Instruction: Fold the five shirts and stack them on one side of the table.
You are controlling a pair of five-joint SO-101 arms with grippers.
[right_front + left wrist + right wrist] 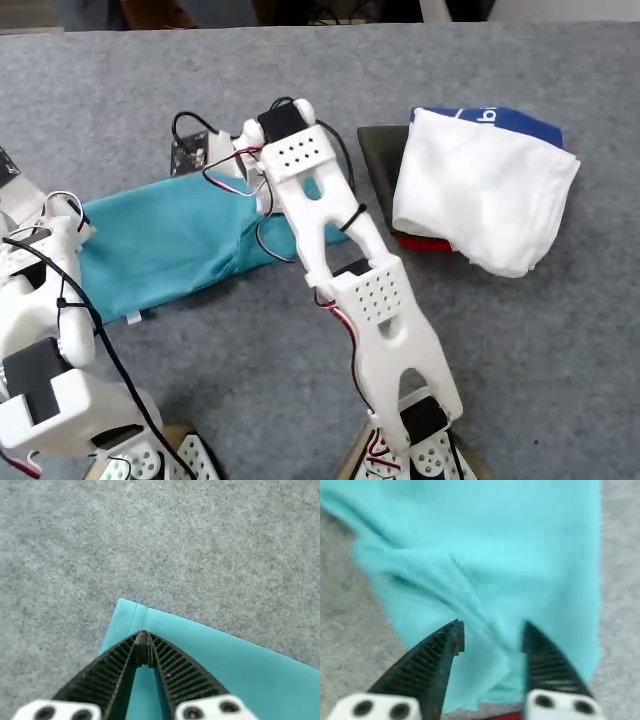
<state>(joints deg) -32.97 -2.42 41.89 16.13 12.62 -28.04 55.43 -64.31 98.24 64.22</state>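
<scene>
A teal shirt (170, 240), folded into a long strip, lies across the left half of the grey table. My left gripper (143, 647) is shut, its tips just inside the shirt's end corner (125, 611), where the cloth lies flat. In the high view that gripper (72, 226) sits at the strip's left end. My right gripper (492, 632) is open, its two fingers spread over the rumpled teal cloth (485, 540) at the strip's other end. At the right stands a stack with a white shirt (480, 190) on top of blue (510, 118), dark (380, 155) and red (420, 242) ones.
The small black board (188, 152) with cables is the right arm's wrist camera. Both arm bases stand at the near edge. Bare grey felt (550, 360) spreads in front of the stack and at the far left.
</scene>
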